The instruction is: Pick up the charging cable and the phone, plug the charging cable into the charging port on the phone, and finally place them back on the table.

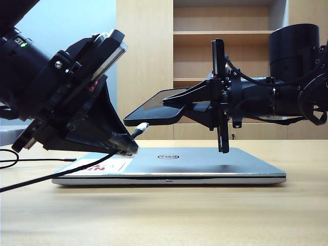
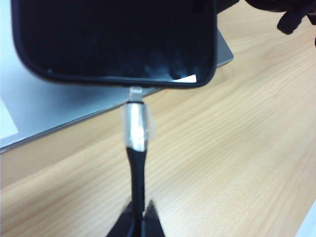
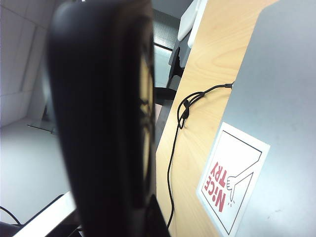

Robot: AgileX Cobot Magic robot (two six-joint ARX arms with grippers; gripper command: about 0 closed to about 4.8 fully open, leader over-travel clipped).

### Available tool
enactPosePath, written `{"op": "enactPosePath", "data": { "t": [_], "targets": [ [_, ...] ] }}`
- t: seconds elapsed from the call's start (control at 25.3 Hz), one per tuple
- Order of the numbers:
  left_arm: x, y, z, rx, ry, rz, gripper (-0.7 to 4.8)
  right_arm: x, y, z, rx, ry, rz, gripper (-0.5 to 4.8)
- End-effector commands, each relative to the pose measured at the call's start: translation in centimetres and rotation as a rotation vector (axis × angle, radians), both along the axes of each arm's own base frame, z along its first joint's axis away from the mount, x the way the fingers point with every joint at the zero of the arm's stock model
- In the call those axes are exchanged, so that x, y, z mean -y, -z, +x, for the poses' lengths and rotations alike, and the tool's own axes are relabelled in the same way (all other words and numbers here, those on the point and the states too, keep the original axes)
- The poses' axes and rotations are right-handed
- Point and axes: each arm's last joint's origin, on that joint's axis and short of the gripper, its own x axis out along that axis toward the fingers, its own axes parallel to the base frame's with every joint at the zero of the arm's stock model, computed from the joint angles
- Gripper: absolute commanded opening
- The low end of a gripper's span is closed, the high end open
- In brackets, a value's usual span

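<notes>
While both arms hang above the closed laptop, the scene reads as follows

Left gripper (image 2: 138, 217): clamped tight on the charging cable (image 2: 137, 173), pinching the black cord just behind its plug; in the exterior view the left gripper (image 1: 130, 146) sits low at the left, near the laptop's lid

Charging cable: the silver plug (image 2: 135, 126) points at the phone's short edge, its tip touching or just entering the edge; how deep it sits cannot be told; the rest of the cord (image 1: 56, 176) trails down across the laptop's corner and off along the table to the left

Right gripper (image 1: 187, 105): closed on the phone from the right of the exterior view, holding it in the air

Phone (image 1: 154, 110): lifted clear above the laptop, nearly level, screen up, its near end tilted slightly toward the plug; it fills part of the right wrist view as a dark blurred slab (image 3: 98, 118)

Charging port (image 2: 135, 89): on the phone's short edge, right where the plug tip meets it

Laptop (image 1: 205, 164): silver, shut, flat on the table, with a red-lettered sticker (image 3: 232, 180) on its lid

Table (image 1: 164, 215): pale wood grain, carrying the laptop and the slack cord

Shelf cabinet (image 1: 225, 31): wooden, behind the table
</notes>
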Motion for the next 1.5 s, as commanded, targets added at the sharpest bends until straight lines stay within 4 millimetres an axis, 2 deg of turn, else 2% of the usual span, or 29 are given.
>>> {"op": "enactPosePath", "data": {
  "t": [0.04, 0.48, 0.91, 1.5],
  "targets": [
    [0.09, -0.30, 0.11, 0.019, -0.002, -0.018, -0.08, -0.11, -0.72, -0.03, 0.058, -0.018, 0.018, -0.05],
    [0.12, -0.37, 0.13, 0.025, -0.002, -0.024, -0.08, -0.15, -0.71, -0.05, 0.003, -0.021, 0.034, -0.05],
    [0.20, -0.57, 0.22, 0.042, -0.002, -0.041, -0.08, -0.55, -0.88, -0.33, 0.081, -0.051, 0.025, -0.05],
    [0.20, -0.57, 0.22, 0.044, -0.001, -0.040, -0.08, -0.54, -0.77, -0.47, 0.093, -0.111, 0.013, -0.05]
  ]
}}
